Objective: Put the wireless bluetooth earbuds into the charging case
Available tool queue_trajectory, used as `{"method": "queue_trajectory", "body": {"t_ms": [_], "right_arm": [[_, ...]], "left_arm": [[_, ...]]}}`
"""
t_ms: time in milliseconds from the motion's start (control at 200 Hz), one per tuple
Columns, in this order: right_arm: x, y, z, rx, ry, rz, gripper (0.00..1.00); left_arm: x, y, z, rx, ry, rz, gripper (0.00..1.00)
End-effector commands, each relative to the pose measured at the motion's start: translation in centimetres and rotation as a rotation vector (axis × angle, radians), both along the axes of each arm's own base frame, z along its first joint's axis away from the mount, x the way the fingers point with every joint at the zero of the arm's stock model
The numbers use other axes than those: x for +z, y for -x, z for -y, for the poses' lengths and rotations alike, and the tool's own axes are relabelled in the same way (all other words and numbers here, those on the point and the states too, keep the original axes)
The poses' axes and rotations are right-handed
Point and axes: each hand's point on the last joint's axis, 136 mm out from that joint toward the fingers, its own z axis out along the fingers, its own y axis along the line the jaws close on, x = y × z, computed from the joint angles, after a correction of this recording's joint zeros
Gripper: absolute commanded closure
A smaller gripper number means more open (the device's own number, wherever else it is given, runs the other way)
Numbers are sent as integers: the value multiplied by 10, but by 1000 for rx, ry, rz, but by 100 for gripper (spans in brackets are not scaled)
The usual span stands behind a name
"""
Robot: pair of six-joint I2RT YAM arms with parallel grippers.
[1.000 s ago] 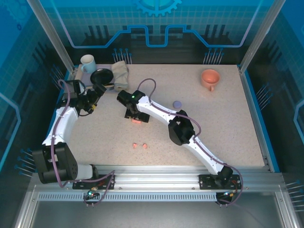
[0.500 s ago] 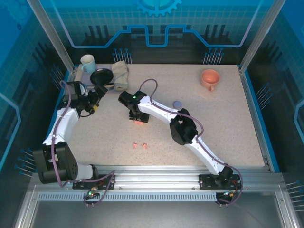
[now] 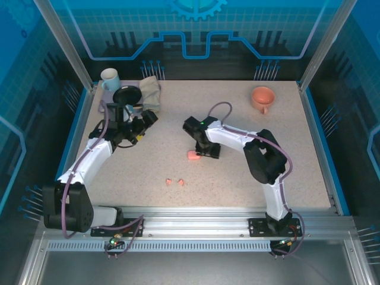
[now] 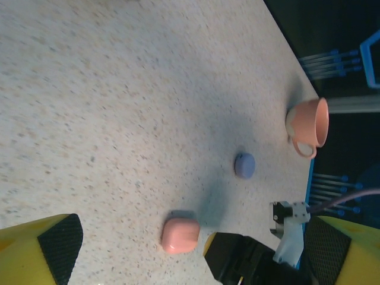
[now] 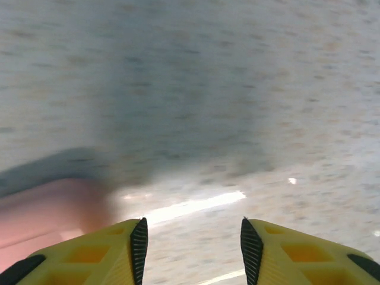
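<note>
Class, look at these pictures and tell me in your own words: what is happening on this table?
A packing job is under way on the table. The right gripper sits low, jaws apart and empty, with the pink charging case just beside it. The left gripper is wide open, holding nothing, near a black bowl. Two pink earbuds lie loose toward the table's near edge, not yet in a case.

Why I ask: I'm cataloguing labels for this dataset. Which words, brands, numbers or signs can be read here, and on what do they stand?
No readable text in any view.
pink case: plain, no marking visible.
lilac case: plain; too small to show any fine print.
salmon cup and white mug: no print visible.
back panel: gear and line graphics, no letters or numbers.
</note>
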Motion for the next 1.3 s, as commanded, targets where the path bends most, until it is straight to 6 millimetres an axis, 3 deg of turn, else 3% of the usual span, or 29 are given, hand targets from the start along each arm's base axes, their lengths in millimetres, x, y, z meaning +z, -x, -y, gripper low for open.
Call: {"method": "queue_trajectory", "body": {"t_ms": [0,115,285,440,600,740,960,1296], "right_arm": [[-6,6,24,4,-4,2,51],[-6,12,37,-1,-28,0,41],[20,5,25,71,-94,61,30],[44,-12,-9,221,-155,86,23],[47,-23,-46,345,-150,61,21],[33,-24,-66,396,-124,8,19],[9,-21,-73,417,-82,-47,16],[-16,-14,-78,433,-75,-109,18]], "left_arm": [[7,-4,22,-26,-21,29,1],[4,-5,43,-50,-37,37,1],[0,-9,55,-56,-65,43,1],[3,-10,41,-10,-127,55,1],[16,-4,10,110,-210,57,1],[31,-2,-2,133,-224,80,1],[48,2,-12,142,-262,115,1],[47,8,-15,139,-266,120,1]]}}
